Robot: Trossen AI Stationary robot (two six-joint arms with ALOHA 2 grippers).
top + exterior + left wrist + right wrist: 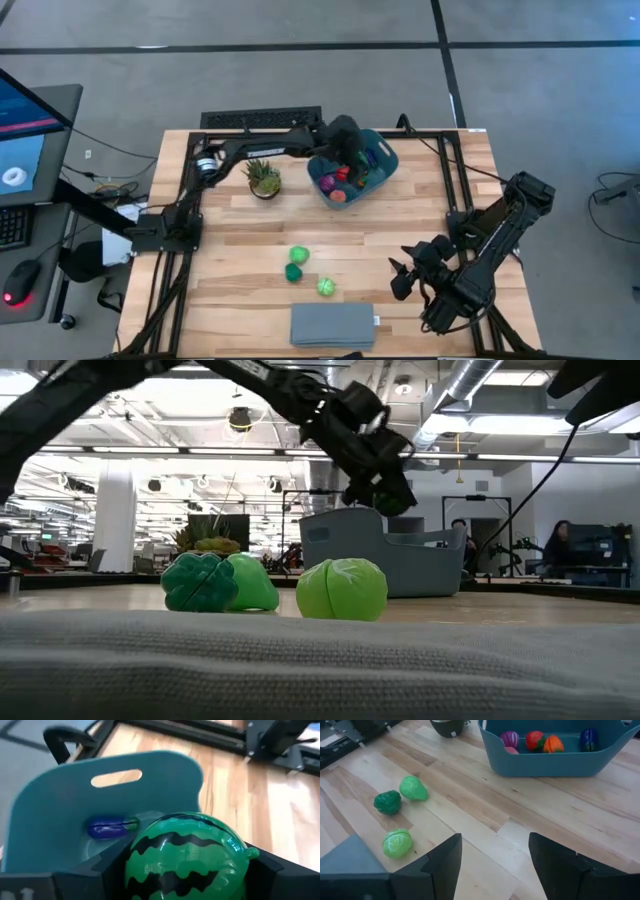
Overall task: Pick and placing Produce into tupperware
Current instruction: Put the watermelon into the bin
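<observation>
Nearest you, the grey slab (333, 326) lies flat at the table's front edge. Just beyond it sit three loose green toys: the light green cabbage (326, 287) closest to the slab, then the dark green broccoli (293, 272), with the pale green pear-shaped piece (299, 256) touching it or just beside it. All three are well apart from the bin.

Your right gripper (495, 865) hangs over the front right part of the table, near the frame rail. Its fingers stand apart, with bare wood between them and nothing held.

Farther back, the potted plant (264, 178) stands upright, just left of the teal bin (386, 160). The bin sits at the back centre of the wooden table (250, 235), turned a bit askew.

Your left gripper (187, 870) is reached across the back and hangs over the bin, above its rim in the low view. Its fingers are clamped on a striped green watermelon (186, 855), one on each side of it.

Inside the bin you have a purple piece (509, 738), a red one (534, 739), an orange one (553, 743) and a dark blue-purple one (588, 739), plus something pink (510, 750) low against the wall. People show in the room behind, too far off to detail.
</observation>
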